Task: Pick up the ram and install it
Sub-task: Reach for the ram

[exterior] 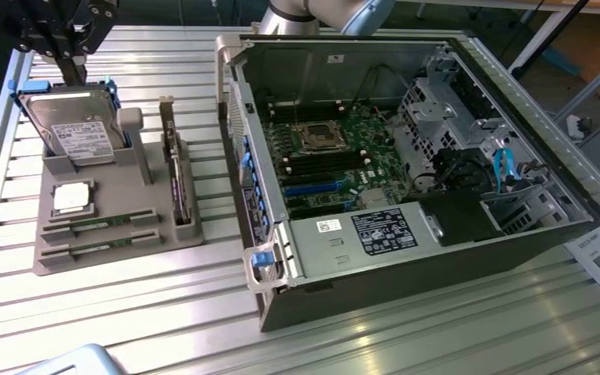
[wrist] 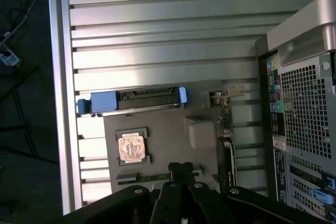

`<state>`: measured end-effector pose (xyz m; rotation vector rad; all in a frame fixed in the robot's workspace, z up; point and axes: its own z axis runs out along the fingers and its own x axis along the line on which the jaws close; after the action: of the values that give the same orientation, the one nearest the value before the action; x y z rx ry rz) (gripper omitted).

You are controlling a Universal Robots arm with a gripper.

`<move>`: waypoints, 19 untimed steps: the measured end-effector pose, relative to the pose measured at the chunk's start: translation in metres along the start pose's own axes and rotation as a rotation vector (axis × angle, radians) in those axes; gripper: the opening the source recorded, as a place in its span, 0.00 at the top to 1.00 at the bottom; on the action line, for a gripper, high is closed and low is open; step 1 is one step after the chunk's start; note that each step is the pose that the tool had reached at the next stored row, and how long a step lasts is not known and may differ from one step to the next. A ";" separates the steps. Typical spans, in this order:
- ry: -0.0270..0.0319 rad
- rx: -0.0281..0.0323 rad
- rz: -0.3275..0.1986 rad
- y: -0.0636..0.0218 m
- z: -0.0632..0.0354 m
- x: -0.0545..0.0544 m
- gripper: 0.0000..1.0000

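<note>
**Clenched gripper above the parts holder, ram in its slot**

At the exterior view's left, the gripper (exterior: pixel 72 74) hangs over the hard drive (exterior: pixel 74 131). Its fingers are pressed together and hold nothing. The drive stands upright at the far end of a grey holder (exterior: pixel 133 205) on the slatted table (exterior: pixel 112 312). In front of the drive lies the square processor (exterior: pixel 73 198). Nearer the camera, the ram (exterior: pixel 100 223) sits in a narrow slot of the holder, well apart from the gripper. A second green stick (exterior: pixel 100 248) sits in the slot just beside it. To the right stands the open computer case (exterior: pixel 508 234), its motherboard (exterior: pixel 331 160) exposed. In the wrist view the closed fingertips (wrist: pixel 181 170) show near the ram (wrist: pixel 144 178).
</note>
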<state>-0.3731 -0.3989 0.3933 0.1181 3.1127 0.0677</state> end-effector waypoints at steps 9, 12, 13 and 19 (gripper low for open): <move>0.0000 0.0000 0.000 -0.0013 -0.0005 0.017 0.90; 0.0001 0.0000 0.000 -0.0012 -0.0005 0.017 0.90; 0.0001 0.0001 0.000 -0.0013 -0.0005 0.017 0.90; 0.0000 0.0000 0.000 -0.0030 -0.0005 0.017 0.90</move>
<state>-0.3898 -0.4007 0.3933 0.1180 3.1127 0.0677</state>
